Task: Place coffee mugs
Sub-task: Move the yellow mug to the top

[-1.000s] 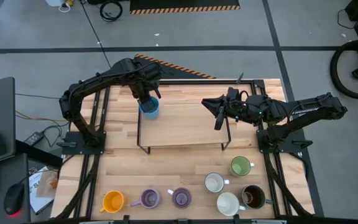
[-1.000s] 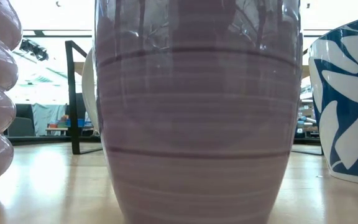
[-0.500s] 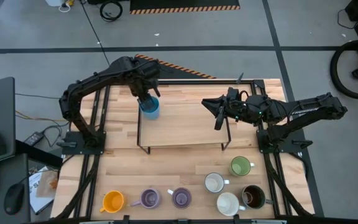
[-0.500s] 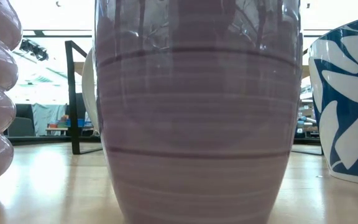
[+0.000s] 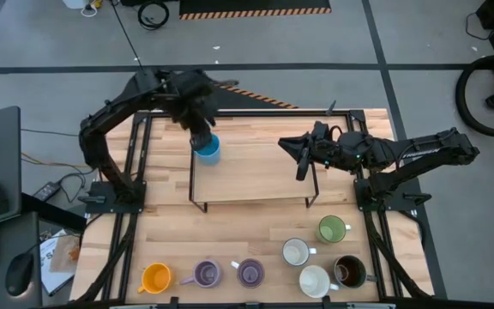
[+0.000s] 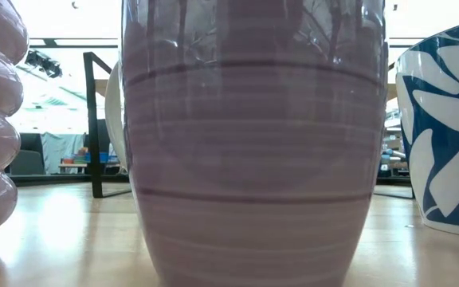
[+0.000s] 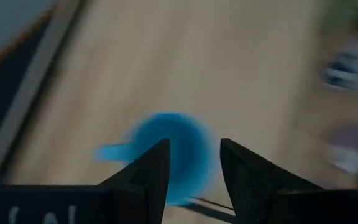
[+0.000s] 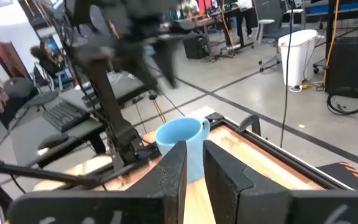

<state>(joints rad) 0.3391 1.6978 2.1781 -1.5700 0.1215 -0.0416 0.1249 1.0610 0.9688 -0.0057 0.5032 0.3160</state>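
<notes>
Now the blue mug [image 5: 208, 149] sits on the rack [image 5: 251, 202].
Left gripper [image 5: 201, 136], fingers apart, is just above it: lift straight up, don't bump it. Right gripper [image 5: 302, 160], fingers together, waits beside the rack.

Overhead, table-level, two wrist views

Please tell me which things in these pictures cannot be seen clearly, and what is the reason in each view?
- Low view: a purple mug right at the lens hides both arms and most of the table.
- Left wrist view: motion blur smears the blue mug; whether the left gripper touches it is unclear.
- Right wrist view: the right gripper covers the blue mug's base.
- High view: the brown mug's contents are too small to tell.
</notes>
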